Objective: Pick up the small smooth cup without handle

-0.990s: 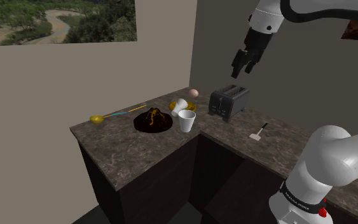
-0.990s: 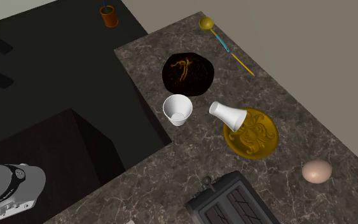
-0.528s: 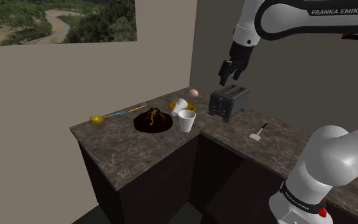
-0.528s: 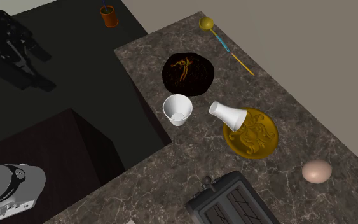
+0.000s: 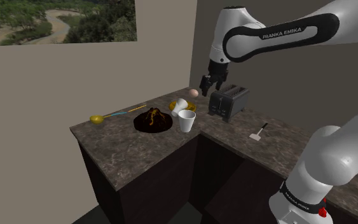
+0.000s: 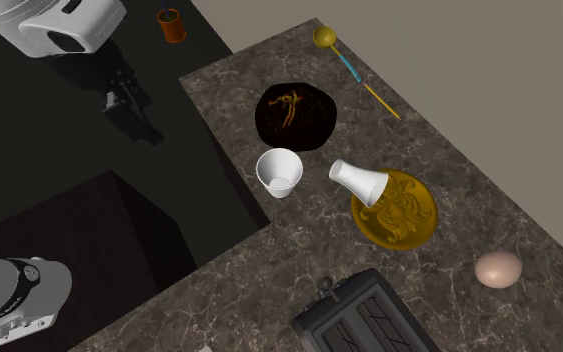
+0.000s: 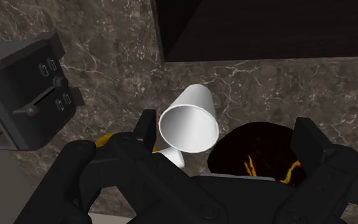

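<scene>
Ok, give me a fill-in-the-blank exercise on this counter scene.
The white cup beside the dark bowl stands ___. The other white cup lies on its ___, partly over the gold plate. The gripper holds nothing; its fingers are ___. The black toaster has ___ slots.
Missing words: upright; side; open; two.

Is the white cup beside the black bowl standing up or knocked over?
Upright: the white cup rests on its base, mouth up, beside the black bowl.
</scene>
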Action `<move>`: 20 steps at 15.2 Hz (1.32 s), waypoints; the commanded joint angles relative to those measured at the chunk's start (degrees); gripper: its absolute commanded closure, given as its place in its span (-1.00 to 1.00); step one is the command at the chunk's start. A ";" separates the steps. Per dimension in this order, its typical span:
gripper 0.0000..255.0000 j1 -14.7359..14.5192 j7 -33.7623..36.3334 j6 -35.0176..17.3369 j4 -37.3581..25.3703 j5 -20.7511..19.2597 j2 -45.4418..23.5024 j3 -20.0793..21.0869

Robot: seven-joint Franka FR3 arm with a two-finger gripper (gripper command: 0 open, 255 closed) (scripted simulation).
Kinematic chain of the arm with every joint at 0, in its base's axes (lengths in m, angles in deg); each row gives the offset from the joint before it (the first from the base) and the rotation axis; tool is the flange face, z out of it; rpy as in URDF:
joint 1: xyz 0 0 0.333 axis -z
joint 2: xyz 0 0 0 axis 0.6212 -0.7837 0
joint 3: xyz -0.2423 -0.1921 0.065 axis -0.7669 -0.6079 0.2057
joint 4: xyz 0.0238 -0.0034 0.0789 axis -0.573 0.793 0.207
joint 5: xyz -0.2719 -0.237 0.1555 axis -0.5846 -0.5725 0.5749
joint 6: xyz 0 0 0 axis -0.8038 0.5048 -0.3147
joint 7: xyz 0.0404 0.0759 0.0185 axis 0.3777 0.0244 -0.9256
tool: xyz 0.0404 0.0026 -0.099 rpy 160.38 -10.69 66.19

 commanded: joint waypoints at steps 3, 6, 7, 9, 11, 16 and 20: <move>-1.00 0.90 1.13 -5.62 -2.11 -1.84 -8.76 0.22; -1.00 1.40 2.32 -8.73 -4.50 -3.39 -15.13 0.50; -1.00 1.54 2.75 -9.65 -5.44 -3.94 -17.29 0.56; -1.00 1.78 3.61 -11.30 -7.54 -5.11 -21.64 0.63; -1.00 1.93 4.47 -12.69 -9.92 -6.30 -26.03 0.61; -1.00 1.90 6.39 -15.07 -17.10 -9.14 -37.13 0.14; -1.00 1.55 7.43 -15.88 -24.14 -10.92 -46.13 -0.58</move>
